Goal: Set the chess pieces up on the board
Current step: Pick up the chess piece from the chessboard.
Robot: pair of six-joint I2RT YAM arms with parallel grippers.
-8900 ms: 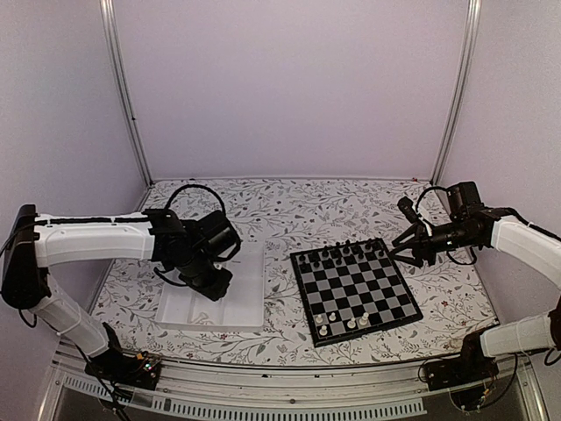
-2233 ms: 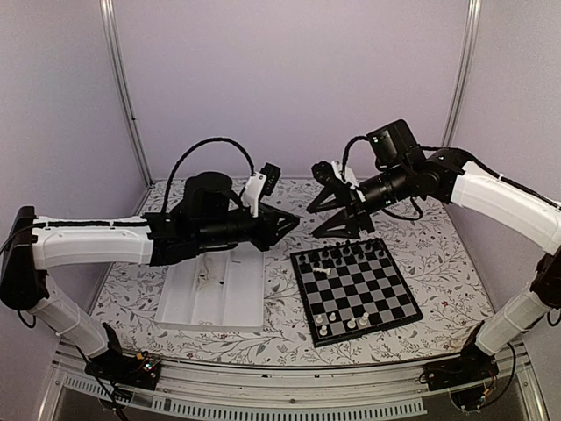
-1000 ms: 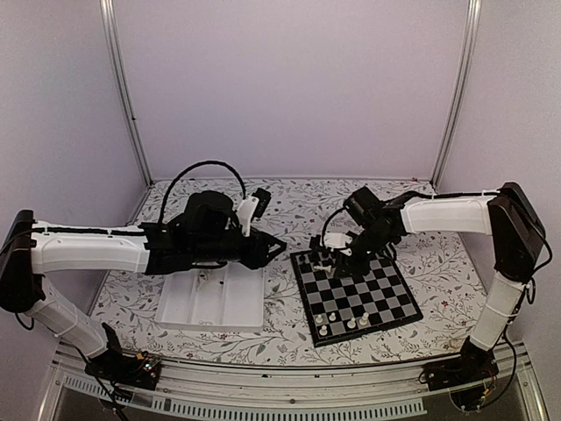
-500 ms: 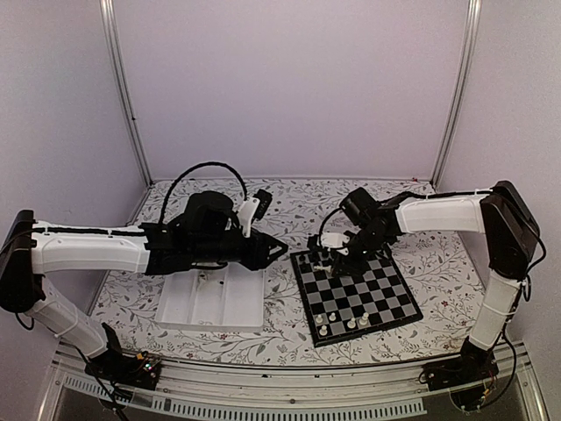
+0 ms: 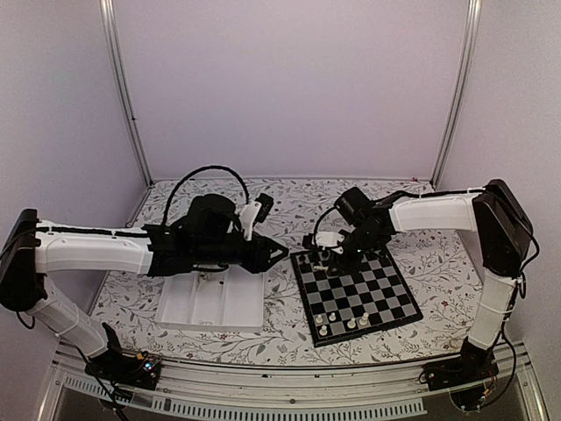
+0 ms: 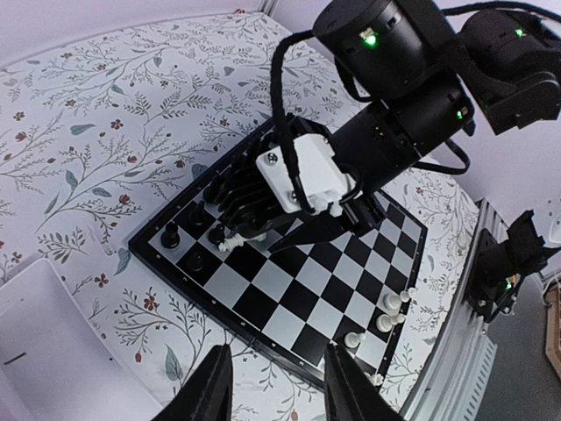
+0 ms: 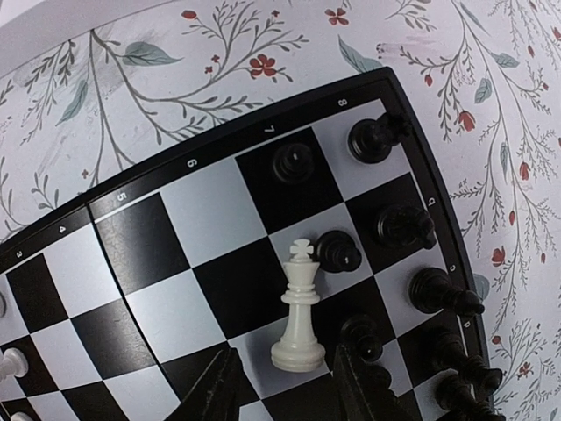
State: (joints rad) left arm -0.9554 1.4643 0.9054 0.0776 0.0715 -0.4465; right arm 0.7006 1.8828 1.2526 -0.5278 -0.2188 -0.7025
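- The right gripper [image 7: 286, 373] hangs low over the part of the board [image 7: 175, 206] that faces the far edge of the tabletop [image 5: 289, 206]. The board lies on the right half of the tabletop, nearer the near edge than the far one.
- Its fingers are spread. The white king [image 7: 298, 311] lies on its side just ahead of them and appears to touch neither.
- The main risk is a crooked pull-away: either finger could clip the king and push it.
- One black piece [image 7: 337, 252] stands just beside the king, and another [image 7: 361, 338] sits just beside a fingertip. A sideways drift would likely knock them, and a pushed king could take down that crowded row.
- The king looks to be at the black end, while the other white pieces [image 6: 383, 322] sit on the side of the board facing the near edge. Left here, the set-up would probably be wrong, and picking the king up again means closing the fingers in tight quarters.
- The left gripper [image 6: 276, 368], spread and empty, hovers between the tray [image 5: 210, 303] on the left half and the board. If both arms reach in at once, they could collide.
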